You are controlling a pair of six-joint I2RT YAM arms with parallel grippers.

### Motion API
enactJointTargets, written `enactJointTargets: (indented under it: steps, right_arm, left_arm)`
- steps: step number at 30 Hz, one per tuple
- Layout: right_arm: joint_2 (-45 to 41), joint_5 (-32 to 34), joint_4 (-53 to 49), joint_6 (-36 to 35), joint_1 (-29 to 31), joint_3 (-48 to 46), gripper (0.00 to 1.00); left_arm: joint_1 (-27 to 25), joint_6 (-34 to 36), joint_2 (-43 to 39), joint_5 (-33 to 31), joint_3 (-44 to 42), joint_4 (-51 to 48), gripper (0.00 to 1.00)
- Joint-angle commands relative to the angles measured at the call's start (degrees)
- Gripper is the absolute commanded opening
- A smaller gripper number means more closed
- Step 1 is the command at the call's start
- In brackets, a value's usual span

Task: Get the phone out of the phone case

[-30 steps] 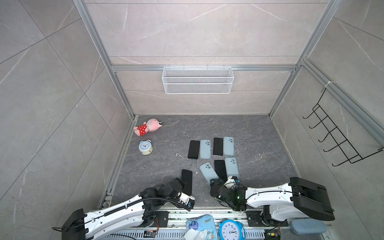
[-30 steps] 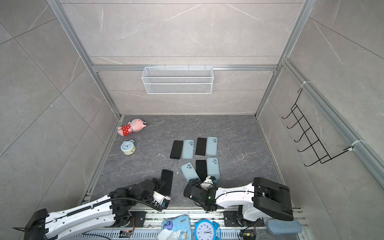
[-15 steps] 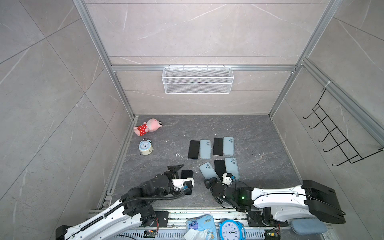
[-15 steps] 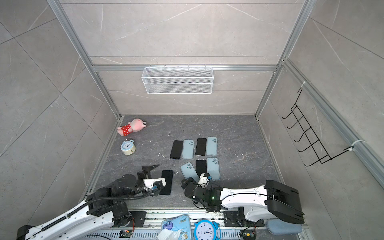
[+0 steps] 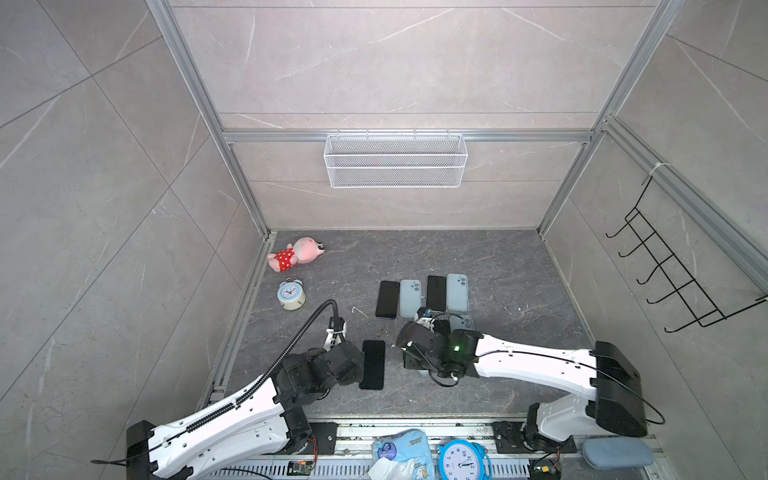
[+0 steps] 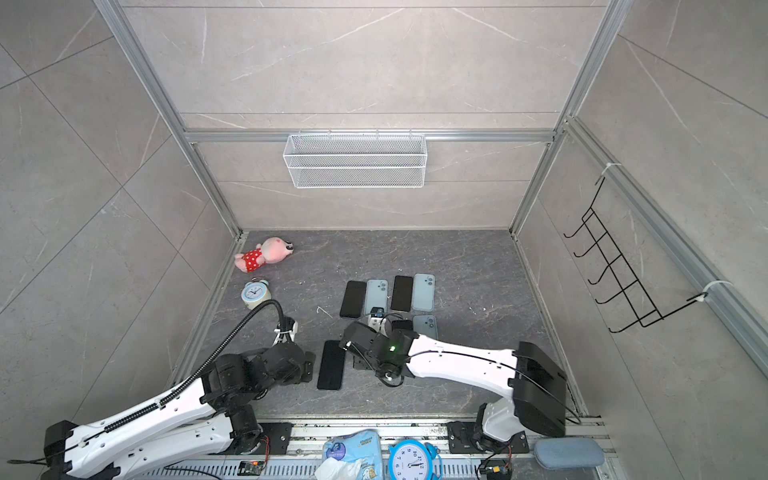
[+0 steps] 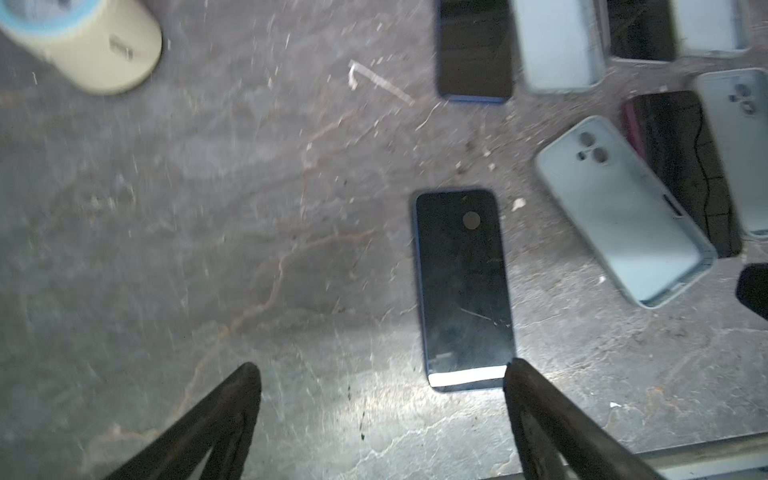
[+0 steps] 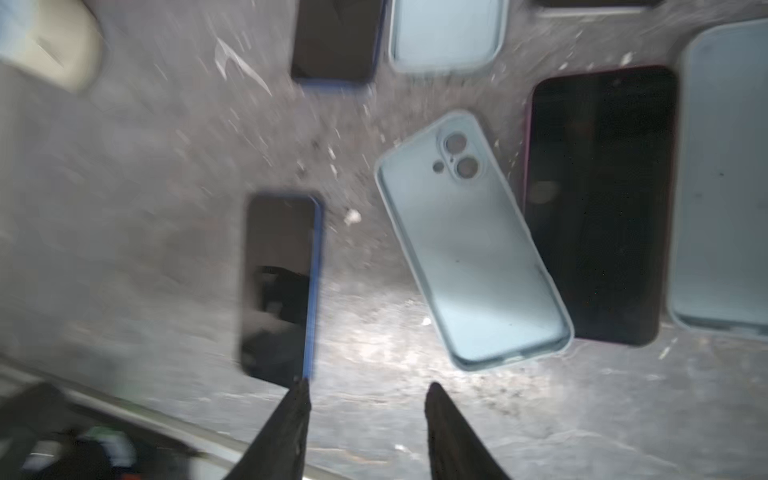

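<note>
A black phone (image 5: pixel 373 364) with a blue edge lies bare and screen up on the dark floor, also seen in the left wrist view (image 7: pixel 463 286) and the right wrist view (image 8: pixel 280 286). An empty light blue phone case (image 8: pixel 473 241) lies tilted beside it, apart from it; the right arm hides the case in both top views. My left gripper (image 7: pixel 380 374) is open just left of the phone, and one fingertip (image 7: pixel 519 376) overlaps the phone's near corner. My right gripper (image 8: pixel 368 388) is half open and holds nothing, between phone and case.
Behind lie more black phones (image 5: pixel 387 299) and light blue cases (image 5: pixel 457 292) in rows. An alarm clock (image 5: pixel 291 294) and a pink plush toy (image 5: pixel 296 257) sit at the back left. A wire basket (image 5: pixel 395 160) hangs on the back wall.
Both arms have lifted up from the phone and the case. The right gripper's fingers have come closer together. The phone has not moved.
</note>
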Motion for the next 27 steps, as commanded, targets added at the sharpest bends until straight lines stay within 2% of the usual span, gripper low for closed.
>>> enactJointTargets:
  steps: [1,5,14,18,27]
  right_arm:
    - [4.31,-3.06,-5.75,-9.05,-0.7,3.86,0.47]
    - [8.17,-3.56,-4.9,-11.55,-2.41,3.34,0.47]
    - [14.0,-5.78,-1.25,-14.17,-4.78,2.05,0.39]
    - [14.92,-8.49,2.8,-13.46,-5.55,0.46,0.34]
    - [16.89,-11.84,5.43,-10.93,-5.71,1.22,0.14]
  left_arm:
    - [0.06,-11.94,-4.94,2.91,-2.94,-0.72,0.9]
    - [-0.02,-11.71,-5.74,3.96,-4.82,0.22,0.88]
    - [0.01,-13.03,-2.12,11.86,-11.7,15.05,0.88]
    - [-0.07,-12.64,1.08,14.03,-14.33,22.05,0.87]
    - [-0.07,-10.68,9.47,14.26,-16.34,32.51,0.76]
